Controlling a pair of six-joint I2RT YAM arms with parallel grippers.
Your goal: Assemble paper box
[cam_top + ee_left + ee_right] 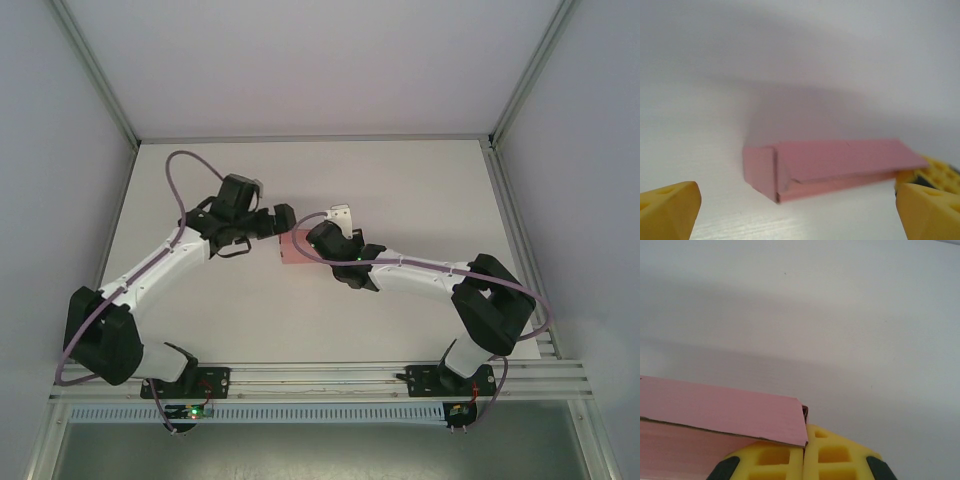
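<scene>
The paper box is a small pink folded box lying on the white table between the two arms. In the left wrist view the paper box rests flat with its lid flap slightly raised along the front. My left gripper is open, its yellow fingers spread wide just short of the box and nothing between them. My right gripper is shut on the box's end wall, pinching it between its pads under the edge of the lid. From above, the right gripper sits at the box's right side.
Bare white table lies beyond and around the box. Aluminium frame posts border the right side and grey walls enclose the space. The arm bases are bolted at the near rail.
</scene>
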